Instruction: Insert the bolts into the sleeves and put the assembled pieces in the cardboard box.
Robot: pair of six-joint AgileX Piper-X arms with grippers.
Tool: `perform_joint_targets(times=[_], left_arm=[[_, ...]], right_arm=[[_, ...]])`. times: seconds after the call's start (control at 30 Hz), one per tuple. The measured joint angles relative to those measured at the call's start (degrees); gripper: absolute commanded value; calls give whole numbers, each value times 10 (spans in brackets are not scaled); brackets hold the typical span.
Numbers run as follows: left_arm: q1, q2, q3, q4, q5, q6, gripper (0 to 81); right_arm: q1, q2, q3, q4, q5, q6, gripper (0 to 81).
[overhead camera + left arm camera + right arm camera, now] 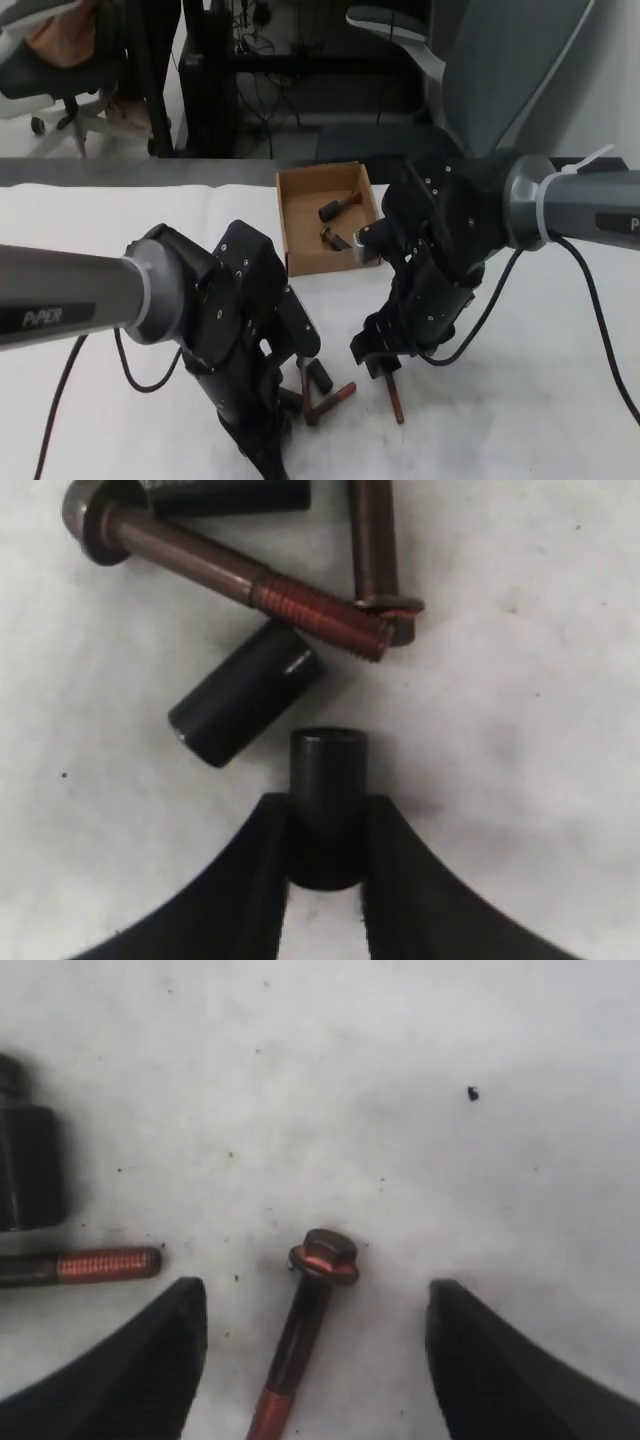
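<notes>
In the left wrist view a black sleeve (328, 805) lies on the white bench with my left gripper (328, 825) shut on it, both fingers pressed to its sides. Just beyond it lie a second sleeve (245, 693) and two copper-brown bolts (230, 570) (375, 540). My right gripper (315, 1295) stands open low over the bench, and a flanged bolt (318, 1280) lies loose between its fingers (150, 1360). In the high view the cardboard box (296, 225) sits at the back centre with two assembled pieces (340, 225) inside. There the left gripper (288, 402) and the right gripper (385, 362) flank the loose parts.
Beside the right gripper lie another bolt's threaded end (100, 1263) and a black sleeve (25, 1165). A third sleeve (230, 492) rests past the bolts in the left wrist view. White cloth (520, 400) covers the bench. Office chairs stand behind the bench.
</notes>
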Motion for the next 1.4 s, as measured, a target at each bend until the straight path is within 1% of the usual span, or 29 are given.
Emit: perform_joint_targets(times=[0.03, 0.13, 0.17, 0.3, 0.33, 0.43, 0.47, 0.5, 0.53, 0.57, 0.63, 0.7, 0.8, 0.87, 0.97, 1.03, 1.07, 1.17, 1.3, 1.4], left_arm=[[0, 0, -1, 2, -1, -2, 18], [0, -3, -1, 3, -3, -16, 18], [0, -3, -1, 3, -4, -18, 18], [0, -9, 1, 5, -8, -28, 18], [0, -12, 2, 6, -10, -30, 18], [0, -23, 4, 6, -14, -39, 18], [0, -74, 10, -2, -14, -66, 18], [0, -248, 51, -167, 32, -147, 18], [0, -296, 105, -258, 40, -181, 18], [0, -334, 141, -315, 43, -201, 18], [0, -396, 206, -407, 48, -238, 18], [0, -428, 267, -480, 49, -284, 18], [0, -436, 356, -563, 44, -349, 18], [0, -427, 398, -620, 33, -384, 18], [0, -412, 416, -688, 28, -402, 18], [-3, -395, 416, -715, 27, -406, 18], [-7, -385, 416, -723, 27, -408, 18], [-28, -347, 416, -760, 27, -411, 18], [-65, -298, 416, -821, 18, -420, 18], [-81, -271, 416, -843, 15, -423, 18]], right_arm=[[0, 0, 0, -1, 0, 0, 525], [0, 8, 0, -2, 0, 0, 349], [0, 8, 0, -2, 0, 0, 302], [0, 16, 0, -2, 0, 0, 14], [0, 17, 0, -2, 0, 0, 0], [0, 22, 0, -2, 0, 0, 0], [0, 32, 0, -5, 0, 0, 0], [-2, 37, 0, -8, 2, -10, 0], [-2, 33, 0, -10, 2, -22, 0], [-2, 30, 1, -13, 1, -24, 0], [-2, 6, 18, -40, 1, -27, 0], [1, -37, 45, -85, -2, -23, 0], [7, -135, 116, -201, -5, -7, 0], [19, -208, 175, -313, -18, 9, 0], [49, -298, 257, -480, -38, 25, 0], [67, -333, 303, -567, -45, 45, 0], [76, -345, 324, -608, -47, 66, 0], [98, -353, 354, -682, -52, 105, 0], [133, -338, 361, -731, -53, 101, 0], [151, -334, 363, -761, -53, 97, 0]])
